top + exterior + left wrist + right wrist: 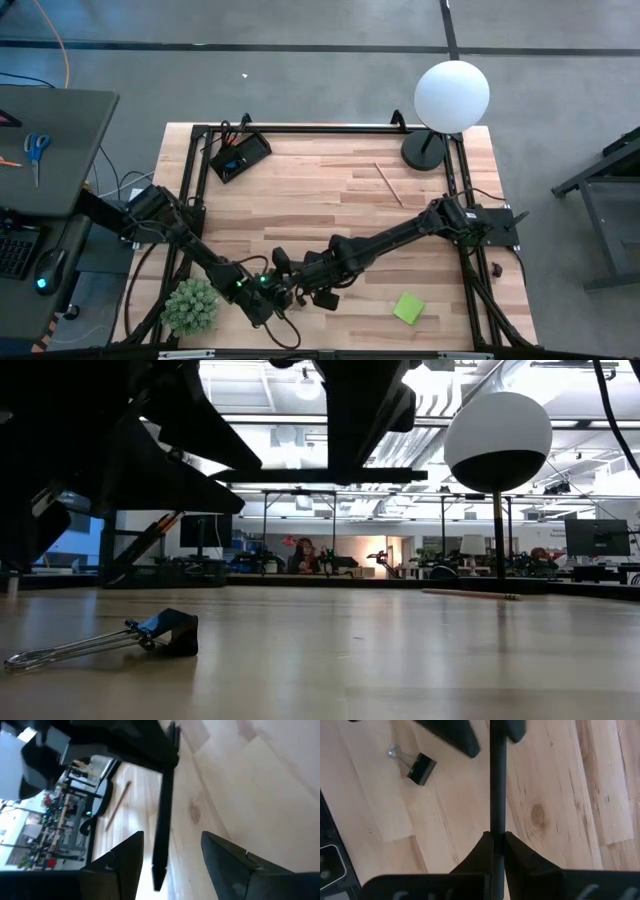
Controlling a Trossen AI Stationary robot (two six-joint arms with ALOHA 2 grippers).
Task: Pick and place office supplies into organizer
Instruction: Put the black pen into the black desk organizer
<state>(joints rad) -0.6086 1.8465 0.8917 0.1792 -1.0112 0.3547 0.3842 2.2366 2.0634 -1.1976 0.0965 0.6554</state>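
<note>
My right gripper (497,836) is shut on a black pen (497,780) above the table's near middle, also my right gripper (310,285) in the high view. My left gripper (172,865) is open, and its two fingers stand on either side of the pen's free end (158,877); I cannot tell whether they touch it. A black binder clip (419,767) lies on the wood beside them. The black organizer (240,155) sits at the far left. A wooden pencil (389,184) and a green sticky-note pad (408,307) lie on the table's right half. My right gripper pinches one end of the black pen (497,826) between its two fingers. The fingers come from above, pointing steeply down. The pen runs level from the fingertips toward my left gripper and hangs clear of the table.
A white globe lamp (451,95) on a round black base (424,151) stands at the far right corner. A green spiky plant (190,305) stands at the near left corner, close to my left arm. Bare wood lies across the table's middle.
</note>
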